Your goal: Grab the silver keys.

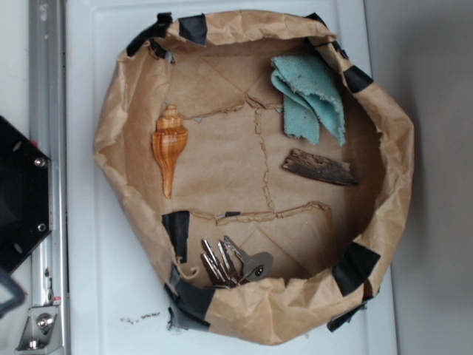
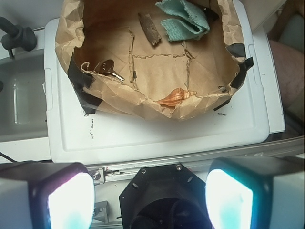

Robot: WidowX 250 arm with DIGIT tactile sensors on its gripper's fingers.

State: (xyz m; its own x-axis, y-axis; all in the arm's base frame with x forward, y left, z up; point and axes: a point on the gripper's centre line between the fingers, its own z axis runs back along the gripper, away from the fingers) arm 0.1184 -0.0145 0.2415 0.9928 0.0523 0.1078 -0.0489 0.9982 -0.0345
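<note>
A: Where do the silver keys (image 1: 235,264) lie?

B: On the floor of the brown paper tray (image 1: 111,111), in the exterior view tucked against its lower wall, just right of a strip of black tape (image 1: 177,231). In the wrist view they (image 2: 108,69) show at the tray's left side, partly hidden behind the crumpled rim.

A: Which way do they point?

B: In the exterior view the rounded heads sit at the lower right, and the blades fan up and to the left, so the long axis runs on a diagonal. They lie flat.

A: How do they look?

B: Several flat, grey-silver blades joined at the heads; dull metal with a small hole in one head.

A: Room around them?

B: Tight toward the wall and tape; open paper floor above them toward the tray's middle. The shell (image 1: 169,145), the bark piece (image 1: 320,168) and the teal cloth (image 1: 310,96) are all well apart from the keys.

A: And the gripper (image 2: 150,200)?

B: Its two pale fingers (image 2: 70,200) frame the bottom of the wrist view, set wide with nothing between the jaws, over the metal rail and black plate outside the tray.
</note>
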